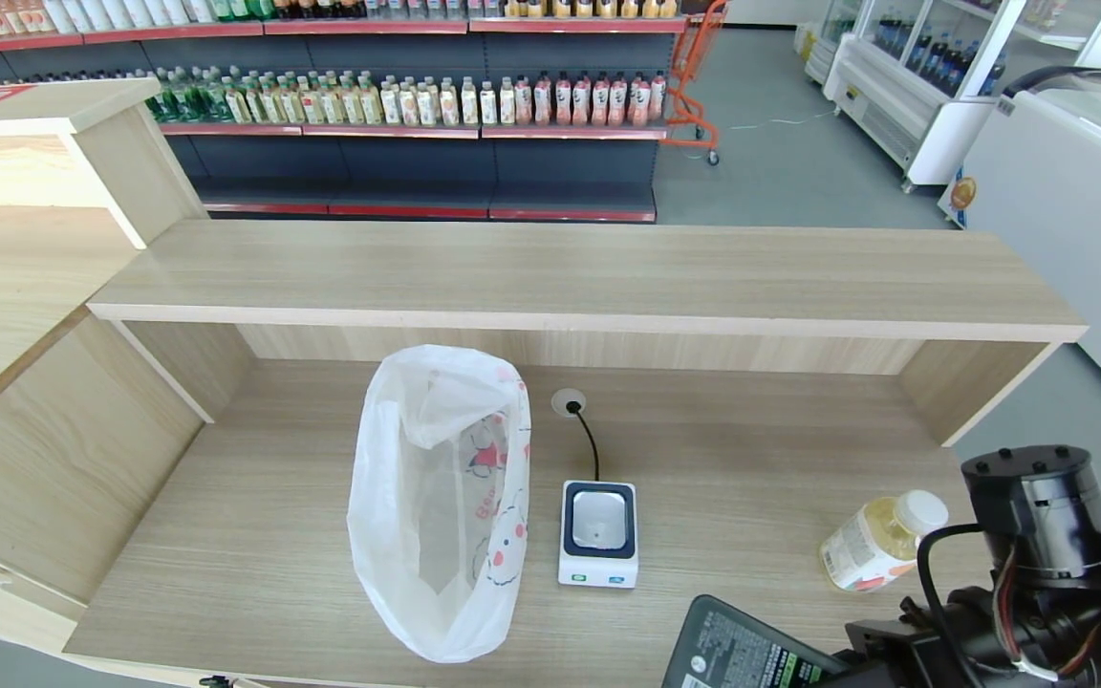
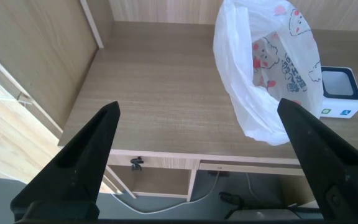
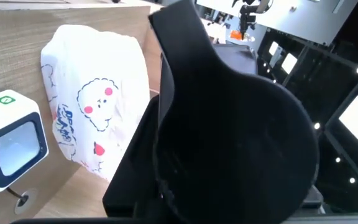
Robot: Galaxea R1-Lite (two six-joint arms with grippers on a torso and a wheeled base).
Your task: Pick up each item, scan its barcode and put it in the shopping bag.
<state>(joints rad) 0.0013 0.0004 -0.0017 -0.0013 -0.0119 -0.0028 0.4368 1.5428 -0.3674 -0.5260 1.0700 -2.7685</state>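
Counter [image 1: 751,449] of pale wood carries everything here. A white shopping bag [image 1: 441,497] with a cartoon print stands upright near the middle of the counter, closer to the front edge than the back, its mouth open upward. Just beside it, on the side toward the right edge, sits the scanner [image 1: 598,530], a small white box with a dark-framed window facing up. The two are close but apart. A black cable [image 1: 591,444] runs from the scanner to a round hole [image 1: 568,401] near the back edge.

A bottle [image 1: 880,540] of yellowish drink stands upright near the front right corner, its white cap pointing up.

A dark pack [image 1: 751,650] with a white printed label hangs at the front edge, between the scanner and the bottle, tilted with its label up. The right gripper [image 1: 880,650] is right against it and carries it. The pack blocks the right wrist view, but that gripper is closed on it.

The left gripper [image 2: 197,109] hangs over the front edge toward the left corner, well apart from the bag. Its two black fingers [image 2: 95,149] are spread wide with nothing between them.
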